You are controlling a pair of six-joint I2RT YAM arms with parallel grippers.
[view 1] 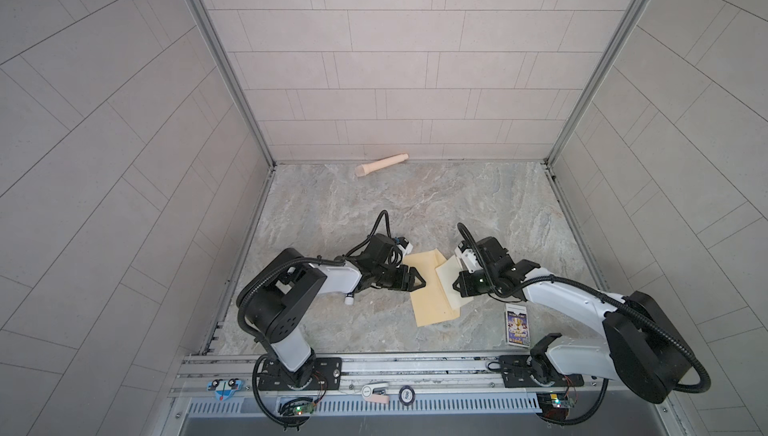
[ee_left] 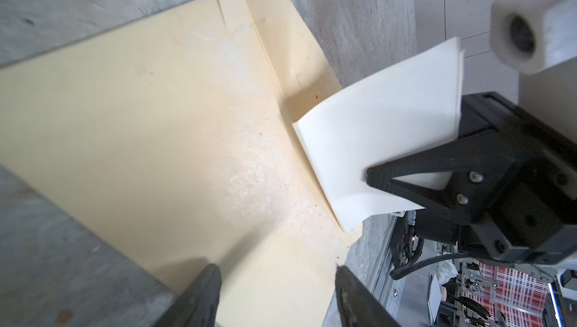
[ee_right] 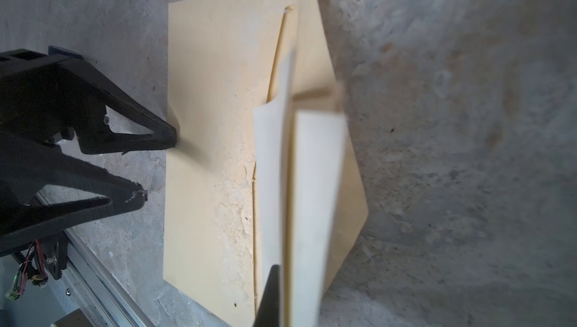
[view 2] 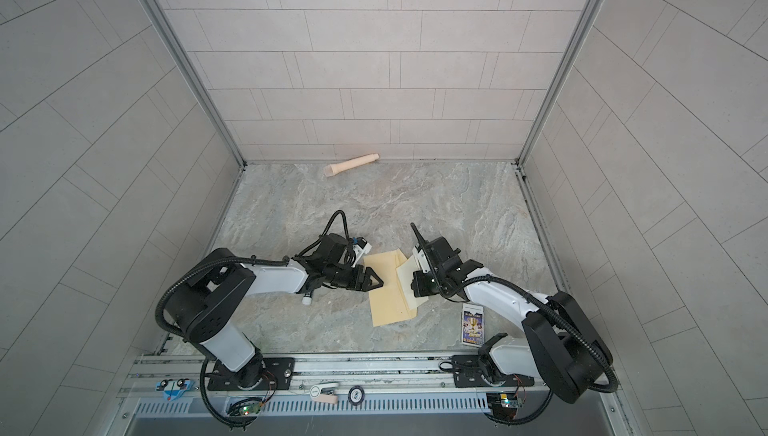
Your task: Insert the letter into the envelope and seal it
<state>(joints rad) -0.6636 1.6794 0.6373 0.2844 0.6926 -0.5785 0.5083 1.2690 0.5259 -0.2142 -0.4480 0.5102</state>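
Note:
The yellow-tan envelope lies flat on the marble floor between the arms, its flap opened out to the right. My right gripper is shut on the cream-white folded letter. The letter is tilted, its lower edge resting along the envelope's mouth; whether it is inside I cannot tell. My left gripper stands open at the envelope's opposite long edge. One of its fingertips hovers just above the paper.
A peach-coloured cylinder lies against the back wall. A small printed card box sits on the floor at the front right, near the right arm. The metal rail runs along the front edge. Walls close in both sides.

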